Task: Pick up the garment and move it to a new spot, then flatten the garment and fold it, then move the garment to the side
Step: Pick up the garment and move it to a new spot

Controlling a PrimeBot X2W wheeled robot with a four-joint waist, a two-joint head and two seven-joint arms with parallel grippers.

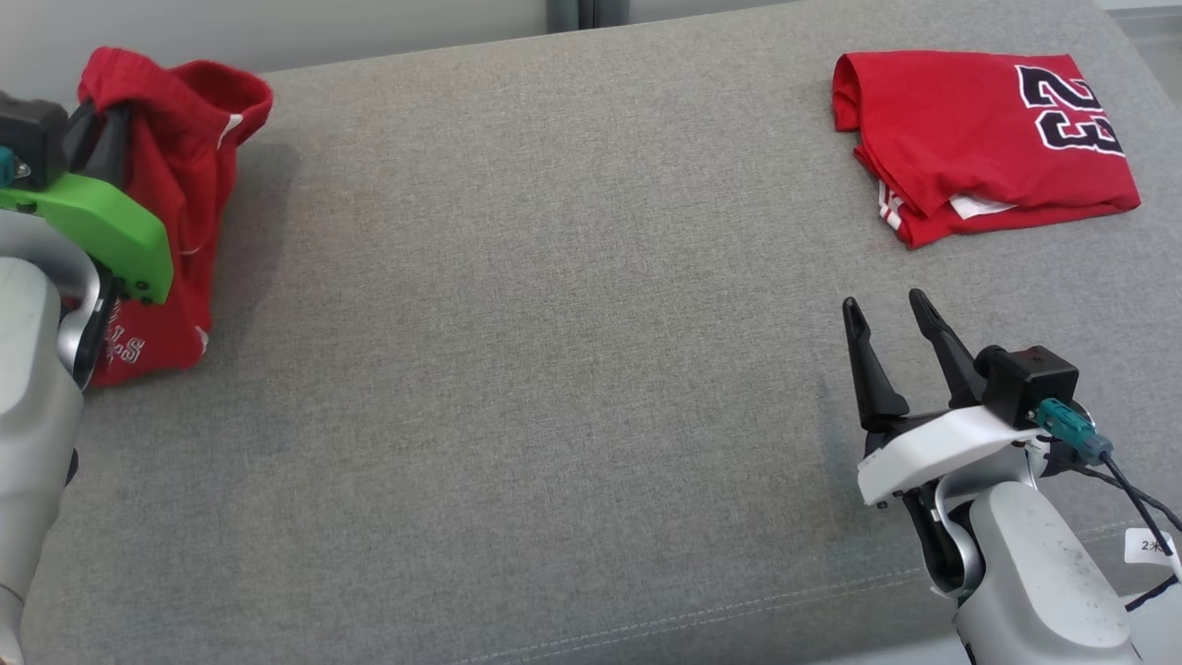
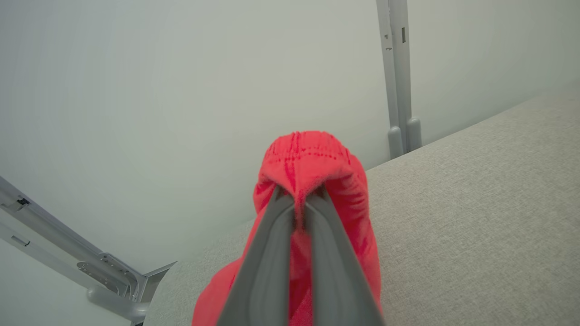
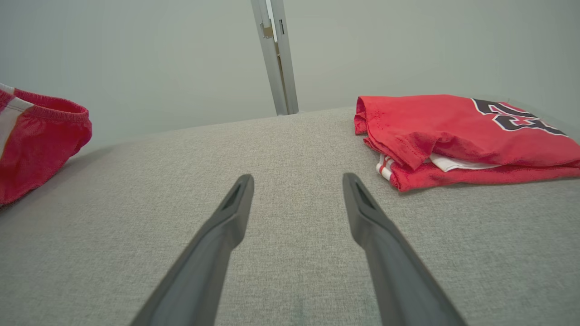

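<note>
The garment (image 1: 175, 185), red with white trim and an elastic waistband, hangs bunched at the far left of the grey padded surface (image 1: 554, 369), its lower end touching the surface. My left gripper (image 1: 104, 118) is shut on its upper edge. In the left wrist view the two fingers (image 2: 272, 244) pinch a fold of the garment (image 2: 312, 154) at the left gripper (image 2: 299, 194). My right gripper (image 1: 884, 303) stands open at the lower right, nothing between its fingers. In the right wrist view the right gripper (image 3: 297, 179) hovers over bare surface, and the garment (image 3: 36, 131) is at far left.
A folded red jersey (image 1: 979, 129) with black and white numbers lies at the back right, ahead of my right gripper; it also appears as the jersey (image 3: 453, 127) in the right wrist view. A pale wall with a grey upright post (image 3: 276, 59) runs behind the surface.
</note>
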